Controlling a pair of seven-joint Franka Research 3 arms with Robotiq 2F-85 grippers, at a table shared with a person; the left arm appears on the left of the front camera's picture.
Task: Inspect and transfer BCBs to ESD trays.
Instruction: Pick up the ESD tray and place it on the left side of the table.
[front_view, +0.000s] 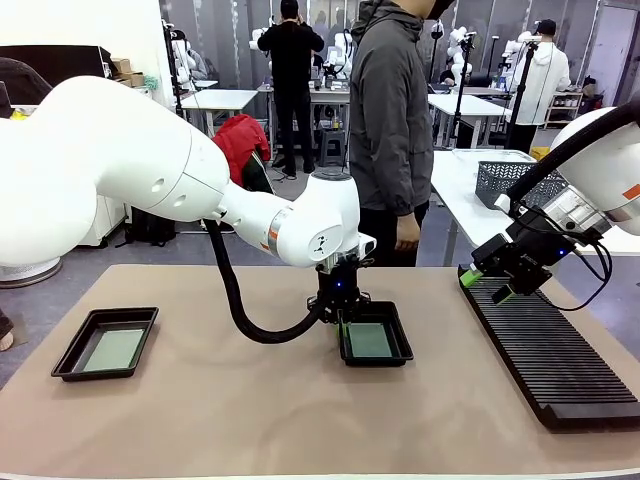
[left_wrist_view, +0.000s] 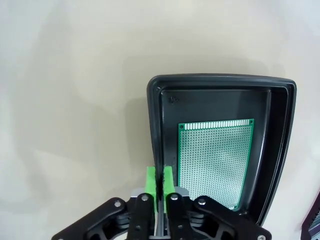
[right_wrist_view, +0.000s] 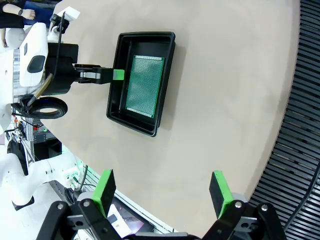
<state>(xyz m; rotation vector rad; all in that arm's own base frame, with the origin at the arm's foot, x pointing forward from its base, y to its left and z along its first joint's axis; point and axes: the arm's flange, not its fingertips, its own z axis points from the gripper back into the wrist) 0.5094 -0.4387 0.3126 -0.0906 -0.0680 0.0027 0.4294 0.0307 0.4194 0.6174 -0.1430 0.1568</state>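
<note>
Green-padded fingers (left_wrist_view: 160, 182) of the left gripper (front_view: 340, 317) are pinched together on the rim of one ESD tray (left_wrist_view: 156, 130), one pad outside the wall and one inside, clamping the tray's edge.

A BCB (left_wrist_view: 215, 162) lies flat on that tray's floor, off toward the wall away from the fingers, with bare black floor left at one end. The board is thin, stiff perfboard: light, I judge, and slick on its faces, so it is best taken by its edges; its solder pads and corners would likely mark or chip if scraped. The tray looks like light moulded plastic, so a rim pinch should slide or lift it, though it may tip and let the loose board skate.

This tray (front_view: 375, 340) sits near the middle of the bench. A second tray (front_view: 68, 355), also holding a green board (front_view: 112, 350), rests toward the bench's left edge, well apart.

Along the right edge runs a long black slotted rack (front_view: 560, 360). The right gripper (front_view: 490, 288) hovers over its far end with fingers (right_wrist_view: 104, 189) spread wide, holding nothing. A person (front_view: 392, 120) stands at the far side.
</note>
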